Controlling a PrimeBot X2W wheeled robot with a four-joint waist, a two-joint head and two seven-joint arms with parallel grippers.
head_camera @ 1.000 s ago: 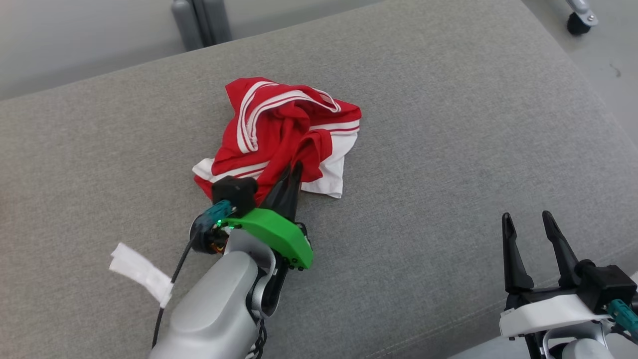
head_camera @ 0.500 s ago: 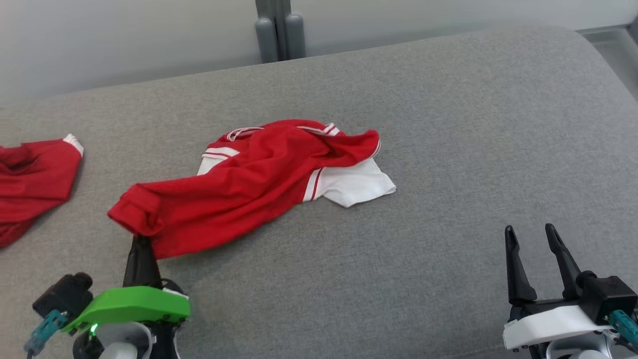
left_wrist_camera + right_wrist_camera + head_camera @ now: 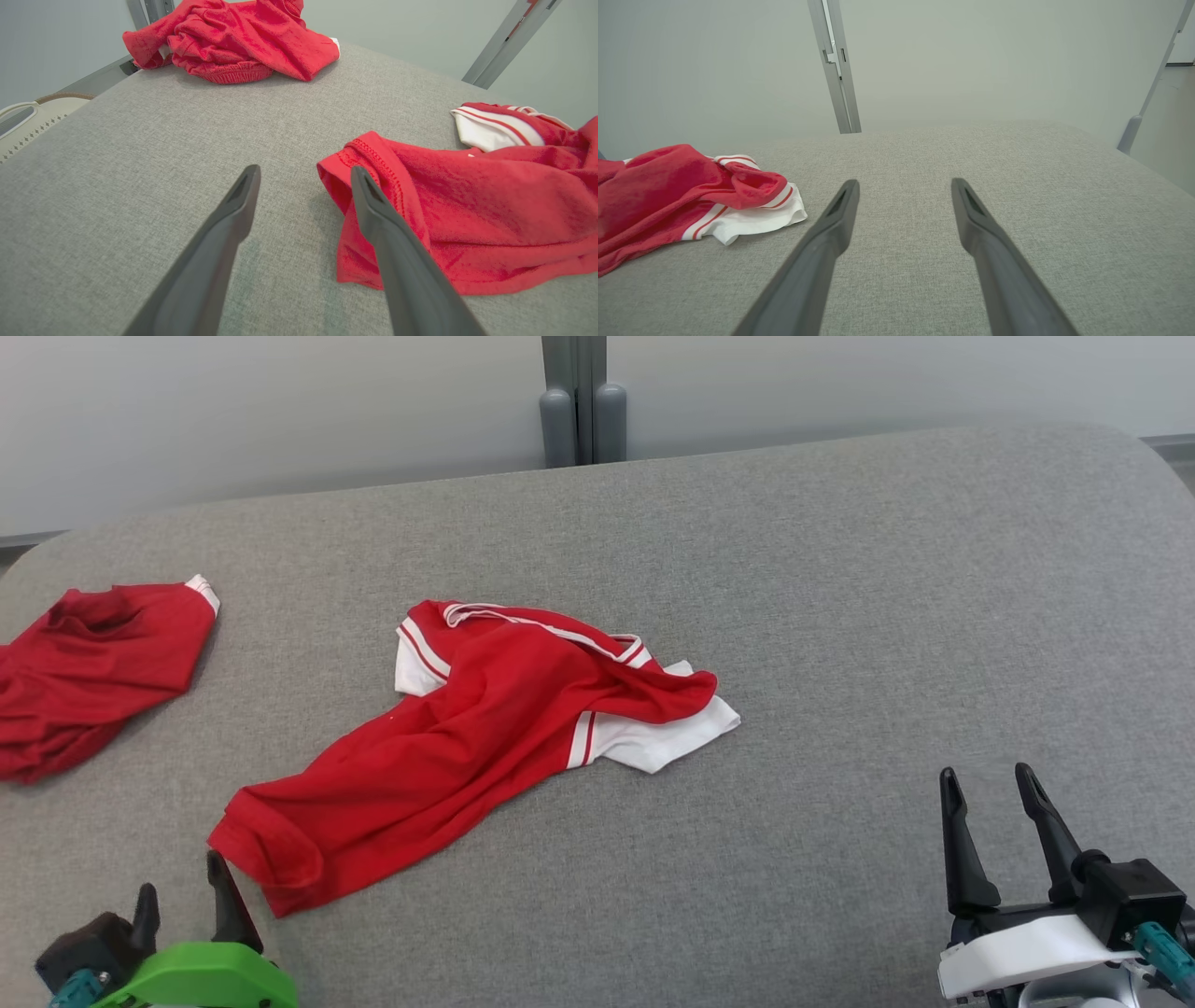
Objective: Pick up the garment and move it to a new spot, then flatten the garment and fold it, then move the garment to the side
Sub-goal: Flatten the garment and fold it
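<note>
Cushion (image 3: 840, 616), grey and woven, runs under everything from my near edge to the pale wall, where a post (image 3: 583, 401) stands behind its far side. The garment (image 3: 467, 747) lies on it left of centre, red with white striped trim, loosely spread but rumpled. It runs on a slant from a white panel at its right end, past a white-edged fold at the far side, down to a red hemmed corner at the near left. A pile (image 3: 84, 672) of other red cloth sits at the far left edge, well apart from it. My left gripper (image 3: 180, 875) is at the near left, fingers spread wide and holding nothing. Its inner finger is just beside that hemmed corner, though I cannot tell whether it touches the cloth. My right gripper (image 3: 987, 773) hangs at the near right over bare cushion, also spread wide and released, well apart from the garment's white end.
</note>
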